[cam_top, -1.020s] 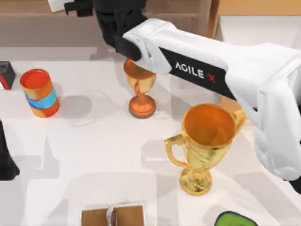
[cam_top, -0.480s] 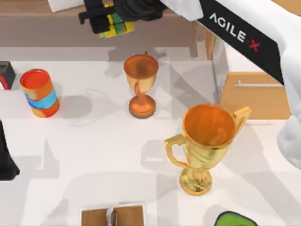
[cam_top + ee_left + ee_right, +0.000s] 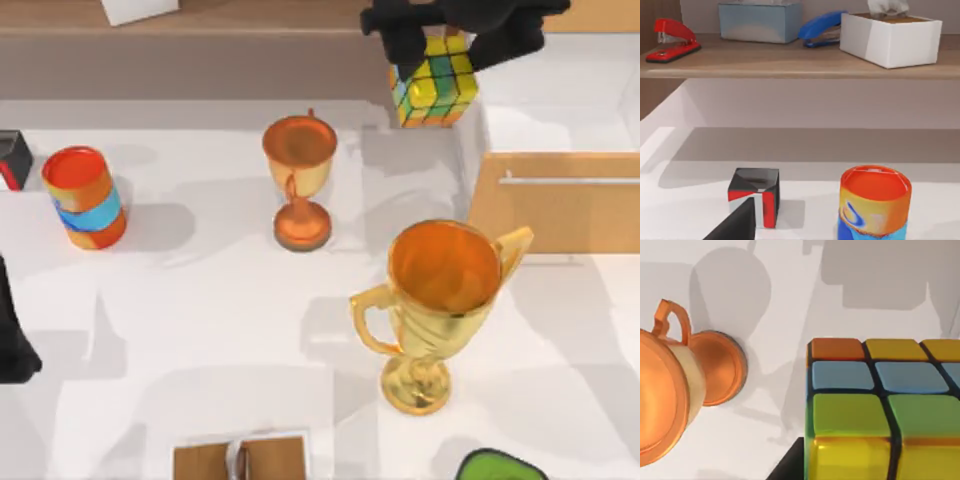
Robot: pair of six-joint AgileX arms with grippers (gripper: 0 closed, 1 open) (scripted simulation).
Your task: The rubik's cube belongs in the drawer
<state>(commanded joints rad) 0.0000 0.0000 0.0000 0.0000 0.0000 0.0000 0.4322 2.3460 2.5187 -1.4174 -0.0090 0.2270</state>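
Above table: cube (image 3: 435,85) in right pincer (image 3: 455,40)

Right tool (image 3: 452,40) raised at back, fingers clamped shut.

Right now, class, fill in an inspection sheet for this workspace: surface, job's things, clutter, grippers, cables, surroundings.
Surface: white table, shadows across it.
Job's things: rubik's cube held in the air near the open drawer, not yet inside; drawer's white interior visible.
Clutter: small trophy, large gold trophy, striped can, wooden box, green object, red and black box.
Grippers: right gripper shut on the cube; left arm parked at the left edge.
Cables: nothing seen.
Surroundings: shelf with red stapler, blue stapler, tissue boxes.
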